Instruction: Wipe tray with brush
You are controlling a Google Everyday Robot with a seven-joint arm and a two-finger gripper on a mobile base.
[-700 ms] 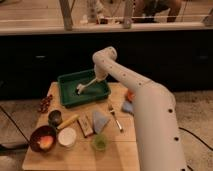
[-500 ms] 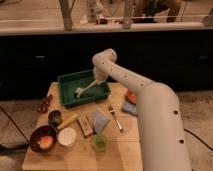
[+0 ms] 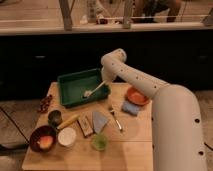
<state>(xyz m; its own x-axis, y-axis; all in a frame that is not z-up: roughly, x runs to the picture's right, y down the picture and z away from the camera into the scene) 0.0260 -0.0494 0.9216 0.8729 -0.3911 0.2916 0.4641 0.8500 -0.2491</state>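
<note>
The dark green tray (image 3: 74, 83) sits at the back left of the wooden table. The pale cream brush (image 3: 95, 89) lies slanted over the tray's right half, its whitish head (image 3: 87, 93) down on the tray floor. My gripper (image 3: 105, 81) is at the tray's right rim, at the upper end of the brush handle, and holds the brush there. My white arm (image 3: 145, 87) reaches in from the right.
An orange plate (image 3: 136, 95) and a blue cloth (image 3: 131, 108) lie right of the tray. A silver fork (image 3: 115, 120), a yellow-handled tool (image 3: 67, 122), a dark cup (image 3: 55, 117), a white cup (image 3: 67, 136), a green cup (image 3: 99, 142) and a dark red bowl (image 3: 42, 138) stand in front.
The brush head has moved slightly across the tray floor; the arm has shifted a little with it.
</note>
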